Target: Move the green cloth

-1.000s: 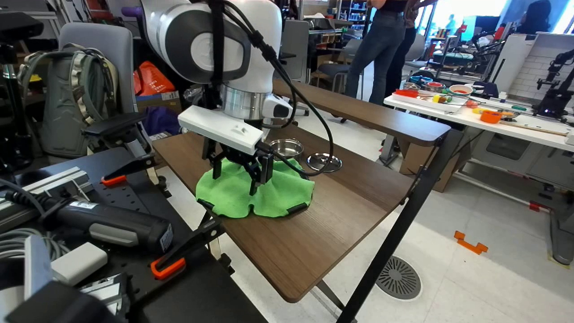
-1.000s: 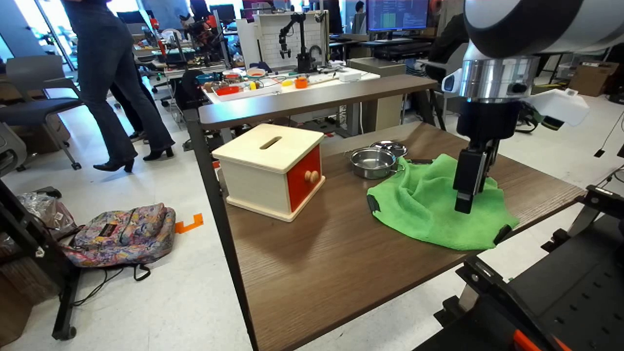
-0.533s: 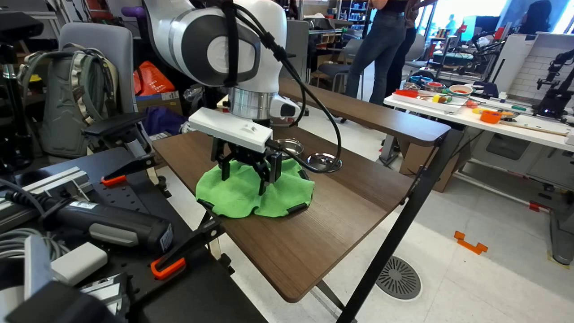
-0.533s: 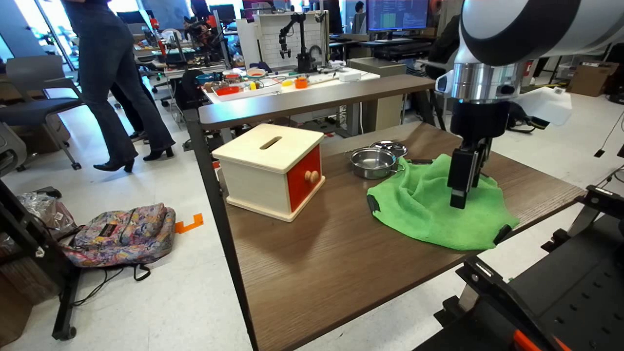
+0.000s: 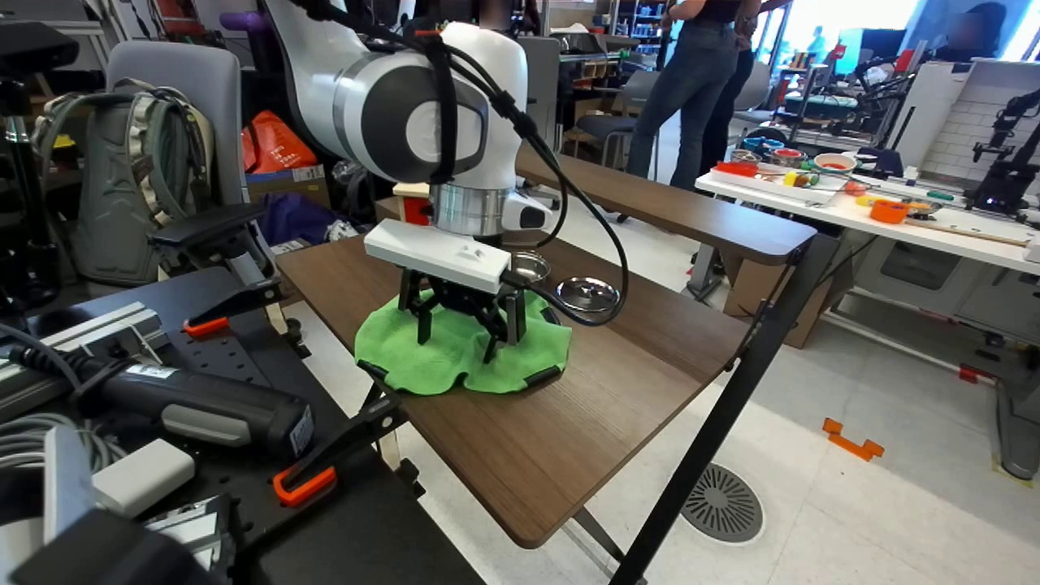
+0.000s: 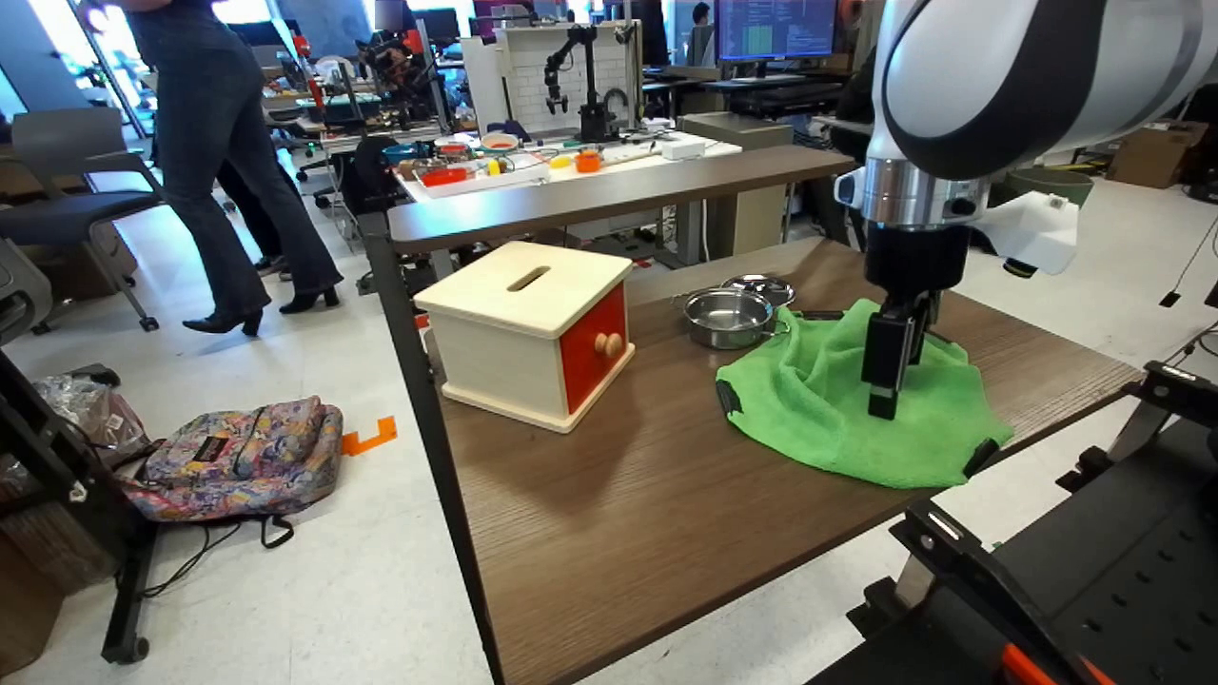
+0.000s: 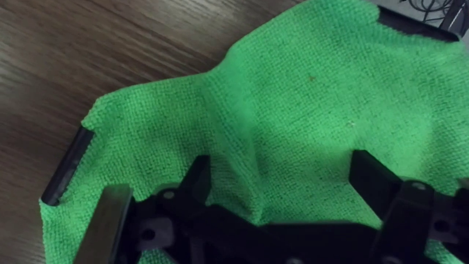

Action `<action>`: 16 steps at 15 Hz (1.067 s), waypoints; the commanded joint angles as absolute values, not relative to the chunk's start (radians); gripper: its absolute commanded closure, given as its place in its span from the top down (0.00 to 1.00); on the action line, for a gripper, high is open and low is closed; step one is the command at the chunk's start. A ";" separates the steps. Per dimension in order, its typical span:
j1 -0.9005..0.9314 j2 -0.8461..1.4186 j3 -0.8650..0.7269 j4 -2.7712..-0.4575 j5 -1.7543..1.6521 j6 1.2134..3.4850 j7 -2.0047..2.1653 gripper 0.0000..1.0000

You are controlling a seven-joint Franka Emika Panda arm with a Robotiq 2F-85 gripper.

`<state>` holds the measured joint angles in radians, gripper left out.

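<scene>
Your end effector [image 7: 281, 160] spread wide, empty, right over green cloth [image 7: 304, 113], straddling its fold [image 7: 239, 143]. Touching? Can't tell, tbh.

Black two-finger hand [image 5: 457, 347] has shifted across the bright-green fabric cloth [image 5: 447, 359], away from the flat black workbench [image 5: 390, 528], and sits lower than half a second ago. White-and-grey jointed arm [image 5: 416, 122] tracked with it. In an exterior view, more of the pale wooden box with the red front [image 5: 415, 210] now shows.

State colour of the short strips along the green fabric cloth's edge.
Black short strips on the green fabric cloth; clearest in the wrist view.
</scene>
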<state>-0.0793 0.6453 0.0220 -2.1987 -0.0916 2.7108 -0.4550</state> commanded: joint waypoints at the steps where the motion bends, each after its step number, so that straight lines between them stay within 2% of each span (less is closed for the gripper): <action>1: -0.078 0.696 -0.004 -2.154 -0.154 2.741 -0.415 1.00; 16: -0.216 0.800 -0.076 -1.994 -0.151 2.700 -0.400 1.00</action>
